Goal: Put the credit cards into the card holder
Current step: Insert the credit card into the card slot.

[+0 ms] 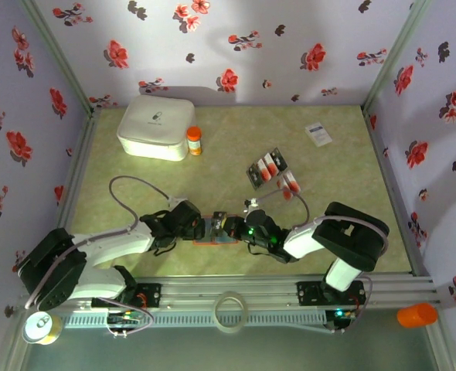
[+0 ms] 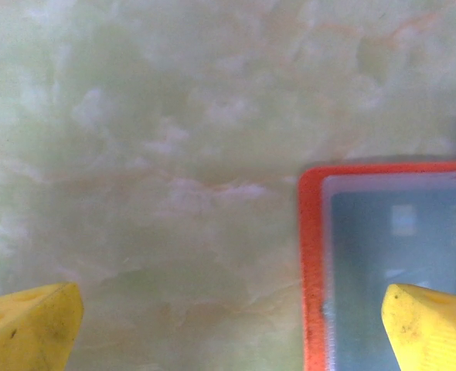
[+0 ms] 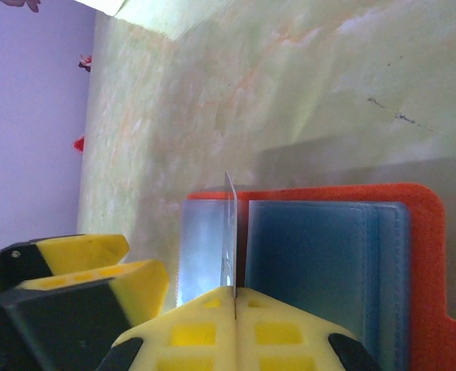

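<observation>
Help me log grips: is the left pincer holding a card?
No, the left pincer stands wide open above the table, gripping nothing.

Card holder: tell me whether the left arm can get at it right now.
Probably yes. The left gripper hangs open right at the card holder, one fingertip over it. The right gripper, shut on a thin card above the holder, may crowd it.
</observation>
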